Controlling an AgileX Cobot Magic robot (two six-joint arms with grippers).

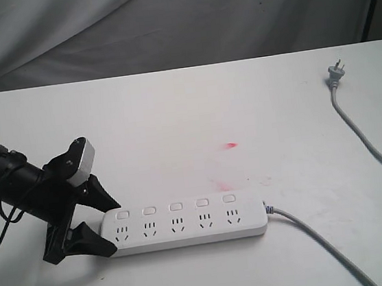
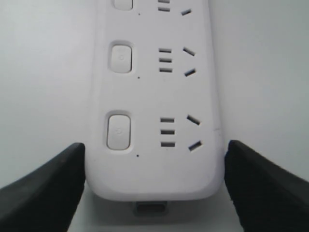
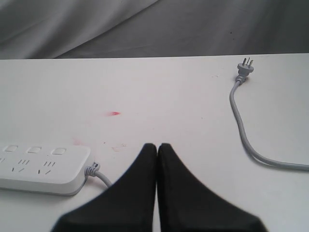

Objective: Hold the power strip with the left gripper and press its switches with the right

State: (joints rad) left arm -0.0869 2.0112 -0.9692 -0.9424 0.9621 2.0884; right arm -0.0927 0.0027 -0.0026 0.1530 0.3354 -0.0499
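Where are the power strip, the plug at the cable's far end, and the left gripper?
power strip (image 1: 186,224): exterior view, on the white top face between the sockets.
plug (image 1: 335,71): exterior view, on the grey plug body below the prongs.
left gripper (image 1: 100,221): exterior view, midway between its two fingertips, at the strip's end.

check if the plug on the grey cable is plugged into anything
Not plugged in. The plug lies loose on the white table, its prongs bare, far from the power strip.

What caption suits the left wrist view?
Left gripper fingers straddle the power strip end, narrow gaps visible on both sides.
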